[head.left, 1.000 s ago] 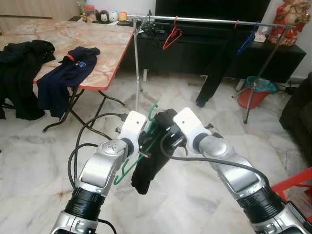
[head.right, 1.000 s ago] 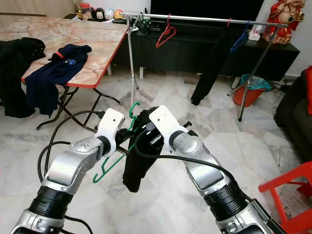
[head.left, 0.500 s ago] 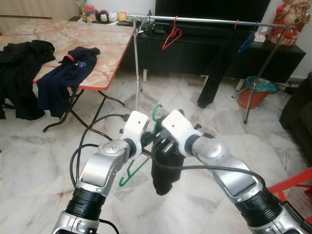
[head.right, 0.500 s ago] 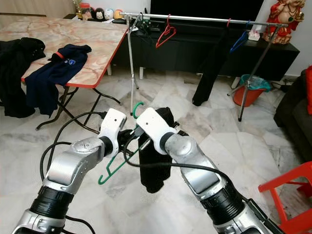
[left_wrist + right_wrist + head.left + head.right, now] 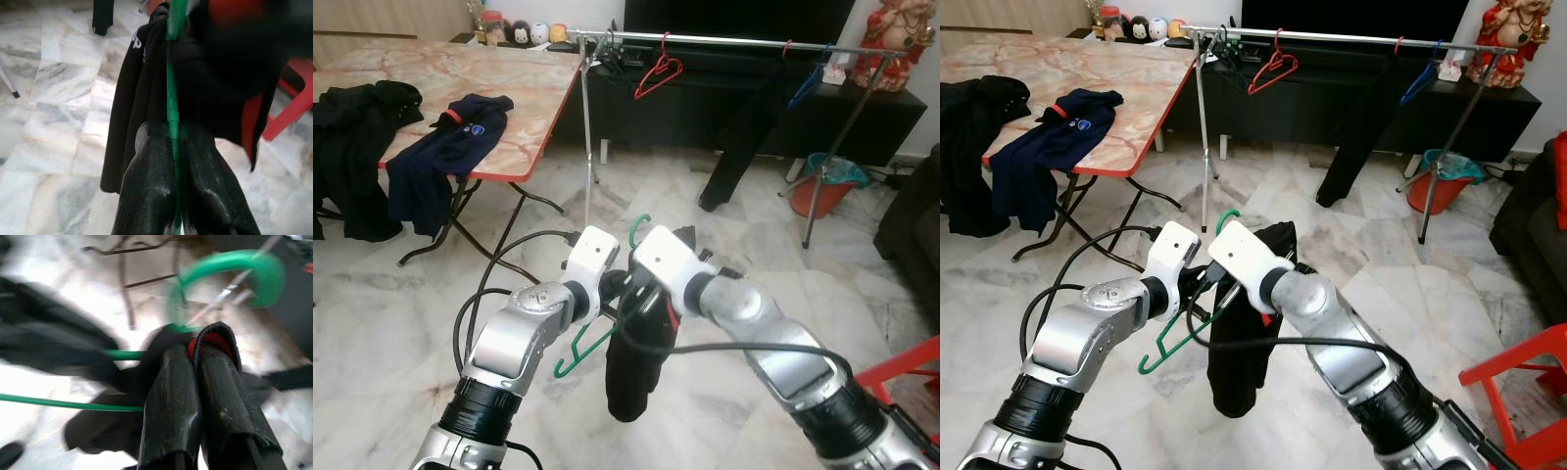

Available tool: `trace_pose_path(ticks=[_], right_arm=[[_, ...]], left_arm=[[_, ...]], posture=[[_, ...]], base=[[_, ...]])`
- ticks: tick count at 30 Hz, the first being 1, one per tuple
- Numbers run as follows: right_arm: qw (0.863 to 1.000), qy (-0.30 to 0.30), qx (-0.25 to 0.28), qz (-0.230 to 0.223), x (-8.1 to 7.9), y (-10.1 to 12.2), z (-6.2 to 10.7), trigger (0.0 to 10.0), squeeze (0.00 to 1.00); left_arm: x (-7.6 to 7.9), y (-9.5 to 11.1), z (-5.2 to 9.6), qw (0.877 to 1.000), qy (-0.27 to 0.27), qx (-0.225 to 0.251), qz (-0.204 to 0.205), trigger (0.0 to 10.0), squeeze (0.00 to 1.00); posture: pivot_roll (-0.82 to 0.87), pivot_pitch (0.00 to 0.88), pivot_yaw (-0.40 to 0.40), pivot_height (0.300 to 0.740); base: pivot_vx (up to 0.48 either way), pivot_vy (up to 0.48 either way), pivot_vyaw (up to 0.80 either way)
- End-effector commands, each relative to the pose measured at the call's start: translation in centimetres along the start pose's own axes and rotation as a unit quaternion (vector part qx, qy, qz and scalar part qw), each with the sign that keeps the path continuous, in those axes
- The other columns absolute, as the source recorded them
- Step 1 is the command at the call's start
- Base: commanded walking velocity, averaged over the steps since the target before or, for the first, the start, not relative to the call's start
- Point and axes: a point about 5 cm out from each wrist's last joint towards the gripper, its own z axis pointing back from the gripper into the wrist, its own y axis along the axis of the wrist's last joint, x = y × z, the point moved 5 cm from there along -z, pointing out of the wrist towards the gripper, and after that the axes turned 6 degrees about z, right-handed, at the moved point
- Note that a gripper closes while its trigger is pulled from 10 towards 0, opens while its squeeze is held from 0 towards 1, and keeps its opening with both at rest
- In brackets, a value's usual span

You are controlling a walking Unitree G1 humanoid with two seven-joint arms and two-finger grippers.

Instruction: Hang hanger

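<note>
Both arms meet over the marble floor [image 5: 401, 323]. The left claw [image 5: 173, 147] is clamped tight on the thin green plastic hanger [image 5: 1175, 338], its hook [image 5: 639, 227] poking up between the two wrists. The right claw [image 5: 195, 355] is pinched closed on the red-lined collar of the black garment [image 5: 1244, 362], which droops from the hanger. Beyond stands the silver clothes rail [image 5: 724, 41] carrying a red hanger [image 5: 658, 73], beside the marble-topped desk [image 5: 509, 78].
</note>
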Motion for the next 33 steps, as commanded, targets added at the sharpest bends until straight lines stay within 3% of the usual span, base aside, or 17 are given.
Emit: trace_pose_path(ticks=[1,10,16,17,18,20,27,33], right_arm=[[0.999,-0.039,-0.002,0.003,2.0,0.0,0.2,10.0,0.0],[0.997,-0.071,-0.008,0.009,3.0,-0.2,0.1,10.0,0.0],[0.999,-0.03,0.011,0.004,1.5,0.6,-0.1,10.0,0.0],[1.0,0.002,0.025,0.003,0.4,1.2,0.0,10.0,0.0],[1.0,0.002,0.025,0.003,0.4,1.2,0.0,10.0,0.0],[0.996,0.068,0.048,0.027,-1.9,2.0,0.4,10.0,0.0],[0.983,0.149,0.085,0.06,-4.3,2.9,1.6,10.0,0.0],[0.974,0.189,0.104,0.064,-5.0,3.3,2.7,10.0,0.0]], left_arm=[[0.8,1.2,0.1,0.999,-0.016,0.017,-0.024,10.0,0.0],[1.0,1.0,0.5,0.999,-0.032,0.009,-0.039,10.0,0.0],[1.3,0.8,0.3,0.998,-0.037,0.005,-0.047,10.0,0.0],[1.4,0.8,0.2,0.998,-0.038,0.005,-0.047,10.0,0.0],[1.4,0.8,0.2,0.998,-0.038,0.005,-0.047,10.0,0.0],[1.5,0.7,0.1,0.998,-0.04,0.002,-0.048,10.0,0.0],[1.3,0.5,0.2,0.998,-0.037,-0.001,-0.05,10.0,0.0],[1.2,0.9,0.0,0.998,-0.031,0.012,-0.044,10.0,0.0]], posture=[[0.13,0.0,-0.056,0.74],[0.13,0.0,-0.055,0.74],[0.13,0.0,-0.055,0.74],[0.13,0.0,-0.055,0.74],[0.13,0.0,-0.055,0.74],[0.13,0.0,-0.054,0.74],[0.13,0.0,-0.055,0.74],[0.13,0.0,-0.055,0.74]], base=[[0.0,0.0,0.0],[0.0,0.0,0.0],[0.0,0.0,0.0],[0.0,0.0,0.0],[0.0,0.0,0.0],[0.0,0.0,0.0],[0.0,0.0,0.0],[0.0,0.0,0.0]])
